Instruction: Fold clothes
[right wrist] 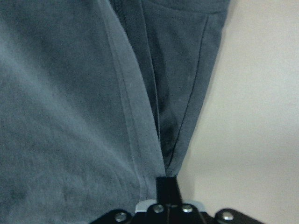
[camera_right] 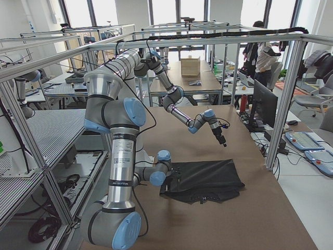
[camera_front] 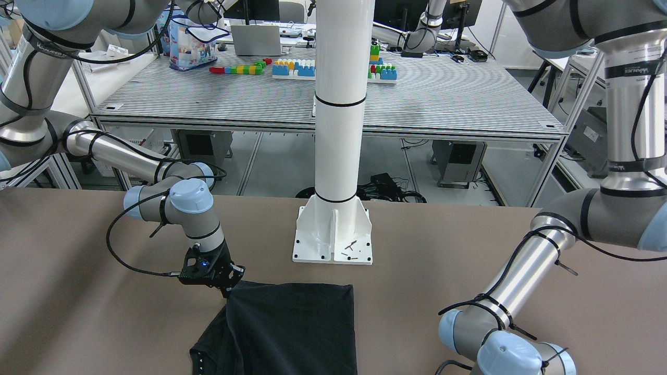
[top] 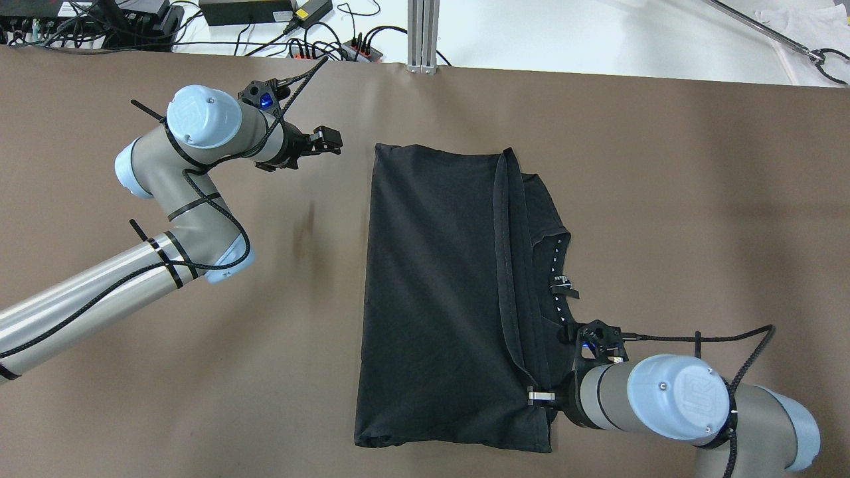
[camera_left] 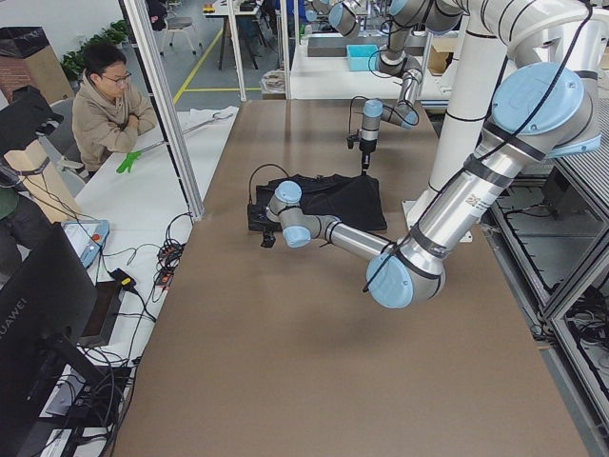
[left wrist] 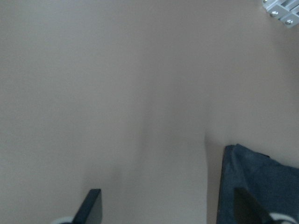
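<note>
The black garment (top: 431, 279) lies on the brown table, one side folded over, with a stitched hem running down its right part and the collar label showing at the right. My right gripper (top: 539, 397) is shut on the folded hem at the garment's near right corner; the right wrist view shows the pinched fabric (right wrist: 60, 93) running into the gripper (right wrist: 167, 184). It also shows in the front view (camera_front: 232, 284). My left gripper (top: 330, 141) is open and empty, just left of the garment's far left corner. Its fingers stand wide apart in the left wrist view (left wrist: 170, 207), with the garment's corner (left wrist: 261, 186) at the right.
The white pillar's base plate (camera_front: 333, 234) is bolted to the table on the robot's side of the garment. Cables and power strips (top: 265, 13) lie beyond the far edge. A person (camera_left: 109, 105) sits beside the table. A second table with toy blocks (camera_front: 312, 67) stands behind the robot.
</note>
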You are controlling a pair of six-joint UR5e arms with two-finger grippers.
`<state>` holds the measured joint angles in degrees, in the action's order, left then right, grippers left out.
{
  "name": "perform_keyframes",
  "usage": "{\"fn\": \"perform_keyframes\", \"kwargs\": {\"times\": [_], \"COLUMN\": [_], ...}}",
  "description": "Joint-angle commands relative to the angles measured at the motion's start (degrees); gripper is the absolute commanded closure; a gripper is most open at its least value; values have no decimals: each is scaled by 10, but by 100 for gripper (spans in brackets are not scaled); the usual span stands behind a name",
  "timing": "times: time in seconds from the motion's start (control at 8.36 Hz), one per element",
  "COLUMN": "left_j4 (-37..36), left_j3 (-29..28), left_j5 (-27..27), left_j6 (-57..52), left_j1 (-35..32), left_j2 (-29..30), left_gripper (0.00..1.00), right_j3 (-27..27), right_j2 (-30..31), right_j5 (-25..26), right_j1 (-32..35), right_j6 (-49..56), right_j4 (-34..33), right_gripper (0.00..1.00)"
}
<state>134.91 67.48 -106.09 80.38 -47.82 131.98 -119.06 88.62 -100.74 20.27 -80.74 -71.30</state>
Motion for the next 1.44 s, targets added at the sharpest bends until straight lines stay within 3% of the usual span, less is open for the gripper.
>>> {"fn": "perform_keyframes", "kwargs": {"times": [0.0, 0.12, 0.36, 0.48, 0.72, 0.96, 1.32], "left_j4": [0, -1, -1, -1, -2, -2, -2], "left_j3": [-1, -1, -1, -2, -2, -3, -3], "left_j5": [0, 0, 1, 4, 4, 4, 4], "left_j6": [2, 2, 2, 2, 2, 2, 2], "left_j1": [1, 1, 6, 7, 9, 9, 9], "left_j2": [0, 0, 2, 3, 5, 6, 7], "left_gripper": [0, 0, 0, 0, 0, 0, 0], "right_j3": [-12, -14, -24, -21, 0, 78, 113], "right_j2": [23, 25, 25, 19, -18, -98, -113], "right_j5": [-2, -4, -4, 1, -1, -2, 3], "right_j1": [-17, -15, -13, -12, 13, 55, 93], "right_j6": [-7, -8, -8, -8, 1, 16, 112], "right_j4": [1, 1, 0, 0, -6, -8, -2], "right_gripper": [100, 95, 21, 5, 5, 5, 5]}}
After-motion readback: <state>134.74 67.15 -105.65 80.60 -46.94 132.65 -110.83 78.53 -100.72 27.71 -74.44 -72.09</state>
